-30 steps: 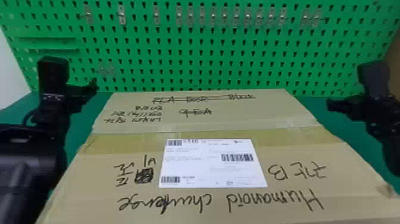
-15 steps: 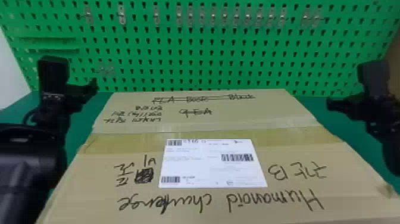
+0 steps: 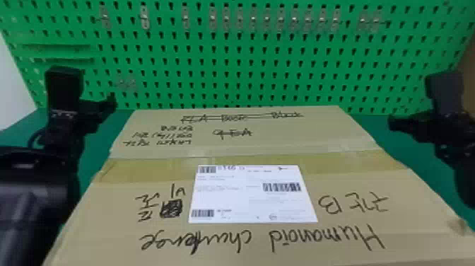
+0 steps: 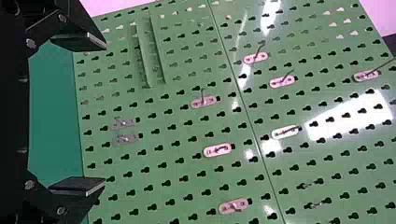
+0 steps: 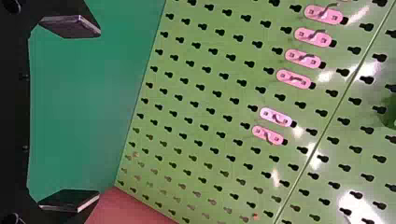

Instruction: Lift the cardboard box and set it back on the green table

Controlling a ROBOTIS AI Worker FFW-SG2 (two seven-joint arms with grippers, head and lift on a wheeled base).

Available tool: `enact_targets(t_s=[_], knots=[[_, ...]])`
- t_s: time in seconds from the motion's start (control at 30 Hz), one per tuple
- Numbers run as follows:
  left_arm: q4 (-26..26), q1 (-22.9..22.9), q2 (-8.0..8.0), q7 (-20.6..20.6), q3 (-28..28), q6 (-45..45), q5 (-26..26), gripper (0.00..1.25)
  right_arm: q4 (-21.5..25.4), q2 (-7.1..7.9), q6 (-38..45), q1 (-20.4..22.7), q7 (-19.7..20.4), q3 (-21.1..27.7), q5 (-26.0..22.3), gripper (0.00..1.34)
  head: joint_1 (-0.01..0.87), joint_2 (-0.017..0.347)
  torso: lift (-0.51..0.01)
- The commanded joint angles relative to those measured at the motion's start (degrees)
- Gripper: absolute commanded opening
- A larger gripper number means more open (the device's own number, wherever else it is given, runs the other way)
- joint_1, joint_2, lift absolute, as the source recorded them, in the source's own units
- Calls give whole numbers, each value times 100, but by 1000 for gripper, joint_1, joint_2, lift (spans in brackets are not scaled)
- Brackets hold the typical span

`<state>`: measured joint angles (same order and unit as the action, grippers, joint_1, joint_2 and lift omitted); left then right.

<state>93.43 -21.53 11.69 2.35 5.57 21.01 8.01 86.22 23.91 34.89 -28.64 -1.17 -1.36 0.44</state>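
Seemingly pre-lift: cardboard box [image 3: 254, 191] next needs side pressure.
Left end effector [image 4: 104, 114] and right end effector [image 5: 99, 114] gape wide, empty.

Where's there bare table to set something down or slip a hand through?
Green table shows bare in two strips: a narrow one between the box and the left arm, a wider one between box and right arm. The middle is crowded by the box; room behind it can't be judged.
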Motion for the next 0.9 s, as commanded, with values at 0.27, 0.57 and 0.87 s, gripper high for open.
enact_targets(t_s=[0.27, 0.57, 0.87], knots=[[0, 9, -27, 3, 5, 0, 25, 1003, 0, -18, -53, 8, -6, 13, 53, 1250, 566, 54, -183], [-53, 18, -27, 3, 32, -97, 69, 1003, -106, -35, -220, 34, 3, 57, 123, 1250, 566, 54, -183], [-202, 35, -79, -6, 84, -343, 52, 1003, -176, -53, -395, 60, 3, 49, 202, 1252, 566, 54, -183]])
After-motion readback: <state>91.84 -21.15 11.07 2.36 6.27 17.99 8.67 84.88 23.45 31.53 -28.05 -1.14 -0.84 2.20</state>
